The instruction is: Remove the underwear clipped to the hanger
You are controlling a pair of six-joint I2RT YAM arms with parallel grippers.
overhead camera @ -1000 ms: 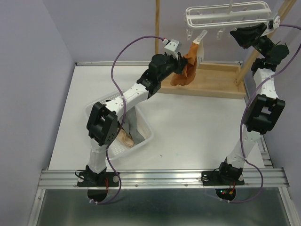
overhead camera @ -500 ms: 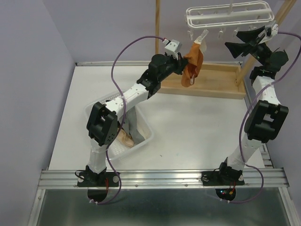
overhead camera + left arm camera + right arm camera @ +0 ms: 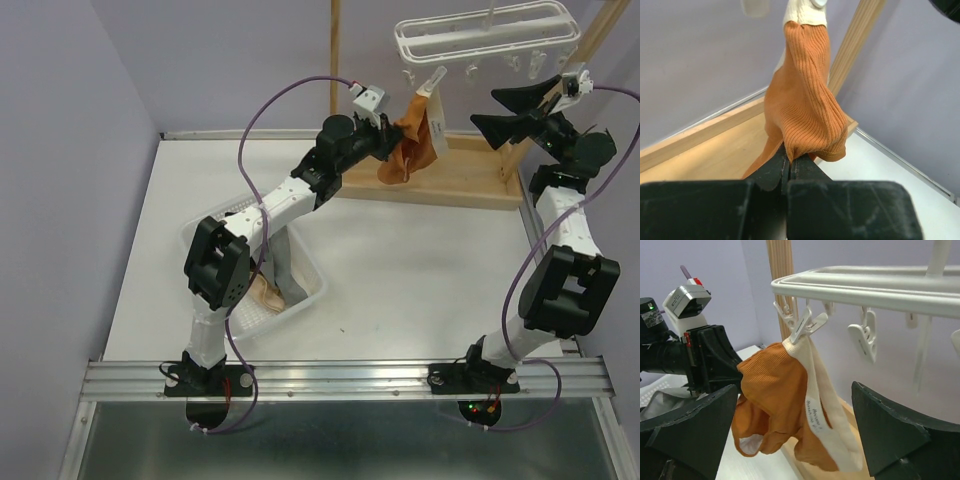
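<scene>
The rust-orange underwear (image 3: pixel 415 143) with a cream waistband (image 3: pixel 826 407) hangs from one peg (image 3: pixel 802 325) of the white hanger (image 3: pixel 487 30). My left gripper (image 3: pixel 388 140) is shut on the lower fold of that underwear (image 3: pixel 805 110), its jaws pressed together on the cloth (image 3: pixel 790 161). My right gripper (image 3: pixel 508 108) stands wide open just right of the garment and below the hanger's bars (image 3: pixel 865 287). In the right wrist view the orange underwear (image 3: pixel 772 390) hangs ahead of the right gripper (image 3: pixel 795 386), touching neither finger.
A white basket (image 3: pixel 312 290) at the left holds a cream-beige garment (image 3: pixel 265 293) and a grey one (image 3: pixel 287 262). The wooden stand's base (image 3: pixel 455 180) lies under the hanger, its posts (image 3: pixel 335 50) rising on both sides. Empty pegs (image 3: pixel 864 337) dangle from the frame.
My right gripper has opened wide and drawn away from the hanger's right end. The hanger shifted slightly. The orange underwear is still held by the left gripper.
</scene>
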